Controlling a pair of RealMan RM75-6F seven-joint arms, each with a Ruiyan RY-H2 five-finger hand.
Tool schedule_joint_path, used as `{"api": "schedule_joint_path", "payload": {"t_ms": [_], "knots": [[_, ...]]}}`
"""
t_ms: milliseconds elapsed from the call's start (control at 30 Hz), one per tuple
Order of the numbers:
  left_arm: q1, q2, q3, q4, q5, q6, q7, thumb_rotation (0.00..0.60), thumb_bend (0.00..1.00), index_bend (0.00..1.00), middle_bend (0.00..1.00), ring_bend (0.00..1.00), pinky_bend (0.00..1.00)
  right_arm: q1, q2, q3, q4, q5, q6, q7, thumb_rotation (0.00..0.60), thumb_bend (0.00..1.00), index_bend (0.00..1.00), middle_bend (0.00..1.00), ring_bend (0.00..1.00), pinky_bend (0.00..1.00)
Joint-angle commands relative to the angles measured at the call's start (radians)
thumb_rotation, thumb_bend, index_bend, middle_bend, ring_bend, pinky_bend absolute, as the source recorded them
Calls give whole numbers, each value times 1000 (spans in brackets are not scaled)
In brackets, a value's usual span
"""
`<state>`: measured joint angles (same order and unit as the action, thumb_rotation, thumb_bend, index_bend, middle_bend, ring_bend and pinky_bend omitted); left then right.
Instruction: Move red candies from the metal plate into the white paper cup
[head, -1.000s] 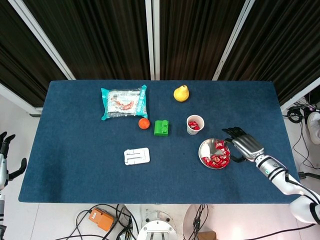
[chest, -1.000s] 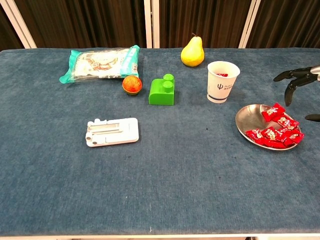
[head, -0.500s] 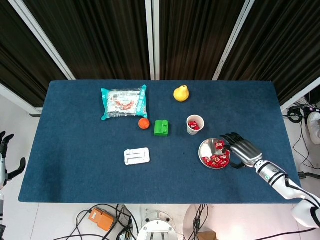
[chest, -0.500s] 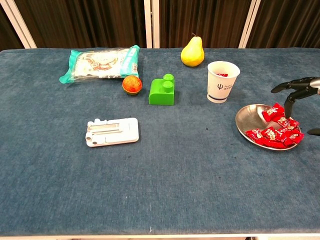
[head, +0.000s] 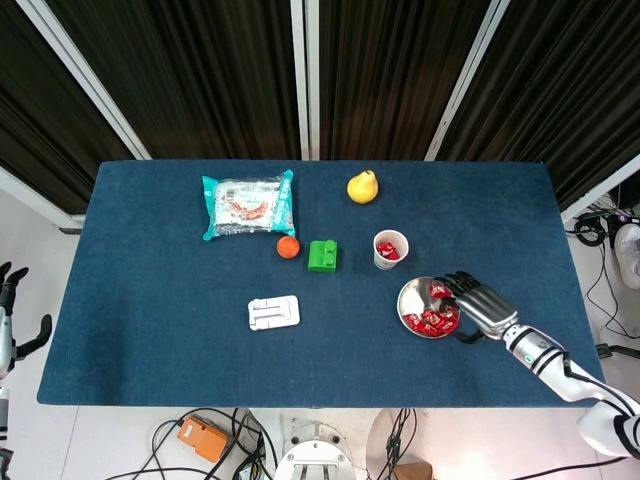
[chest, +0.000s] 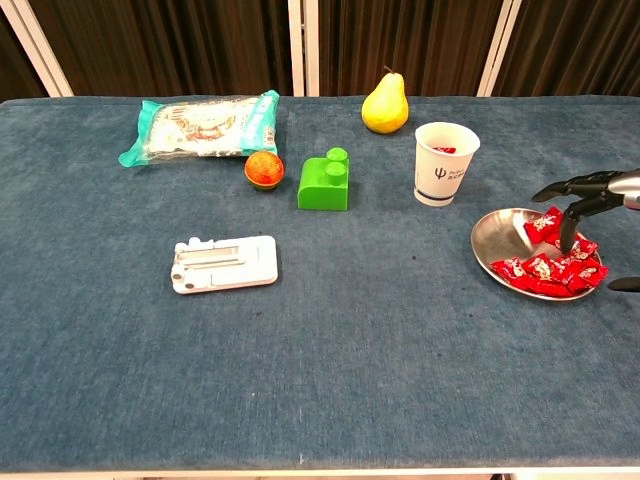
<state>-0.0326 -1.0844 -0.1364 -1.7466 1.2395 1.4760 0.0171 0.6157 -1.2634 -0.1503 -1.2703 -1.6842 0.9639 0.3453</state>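
**Right robot hand over the candy plate, nothing held**

While the blue felt-covered worktop (head: 180, 320) carries everything, items sit in two groups. Far left of centre: teal-edged plastic snack packet (chest: 200, 125), lying flat. Nearer the front edge: white flat plastic stand (chest: 223, 263). Mid-row: yellow pear (chest: 385, 104) upright at the back, green two-stud toy brick (chest: 324, 181), small orange ball (chest: 264, 168) just beside the brick.

Task side: round shiny metal plate (chest: 492, 242) right of centre, red wrapped candies (chest: 548, 268) piled on its right half. White paper cup (chest: 445, 164) stands upright just behind the plate's left edge, apart from it, with red candy visible inside.

Right robot hand (head: 482, 306) hangs over the plate's right rim, fingers (chest: 568, 222) spread and pointing down at the pile; empty, contact with candies unclear. Left robot hand (head: 12, 310) at far left off the worktop, fingers apart, holding nothing.
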Motion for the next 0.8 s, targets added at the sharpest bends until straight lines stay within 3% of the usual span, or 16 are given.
{"api": "schedule_joint_path", "payload": {"t_ms": [33,467,800], "knots": [[0,0,-1,0,-2,0,-1,600,348,114,0,0,0,4,-9,-3,8,-7,-4,8,600,400,473,94,0,0],[2,2,-1,0,-4,1,-3,600,348,116,0,0,0,15,-20,-10,15,-19,-12,26,600,404,512,94,0,0],[4,-1,-5,-1,-8,6,-4,600,348,116,0,0,0,17,-17,-15,13,-17,-20,27,600,473,526,94,0,0]]}}
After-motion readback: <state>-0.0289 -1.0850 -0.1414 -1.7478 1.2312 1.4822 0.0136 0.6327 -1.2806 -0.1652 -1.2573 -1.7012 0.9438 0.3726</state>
